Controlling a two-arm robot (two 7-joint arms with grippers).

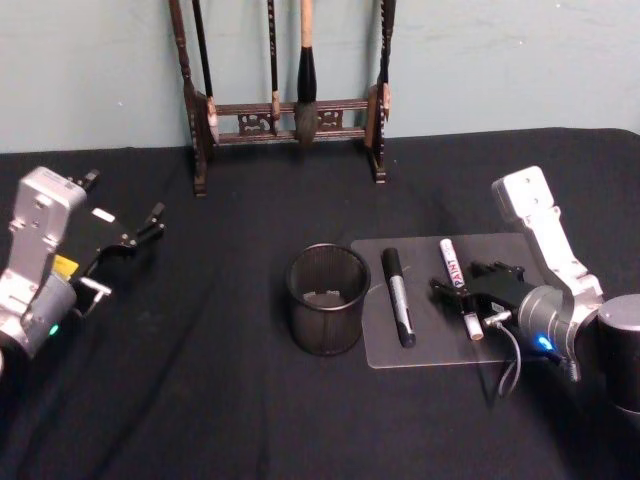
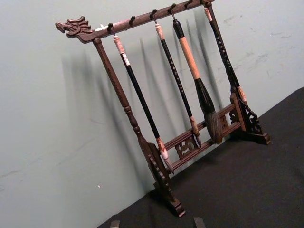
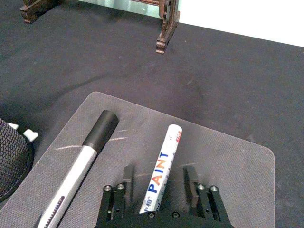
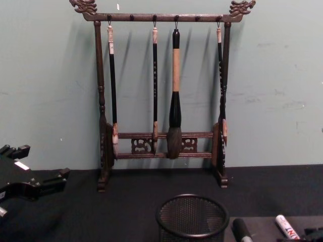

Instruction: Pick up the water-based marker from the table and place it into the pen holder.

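The water-based marker (image 1: 455,272) is a white pen lettered PAINT (image 3: 159,173), lying flat on a grey mat (image 1: 440,345). My right gripper (image 1: 468,288) hovers low over it, open, with one finger on each side of the pen's barrel (image 3: 159,183). Whether the pads touch it is not clear. The pen holder (image 1: 326,298) is a round black mesh cup standing left of the mat, also seen in the chest view (image 4: 192,218) and the right wrist view (image 3: 12,164). My left gripper (image 1: 140,232) is parked open at the far left.
A black-capped silver marker (image 1: 398,297) lies on the mat between the holder and the white pen (image 3: 78,168). A tall wooden brush rack (image 1: 285,115) with hanging brushes stands at the back against the wall (image 4: 161,91). Black cloth covers the table.
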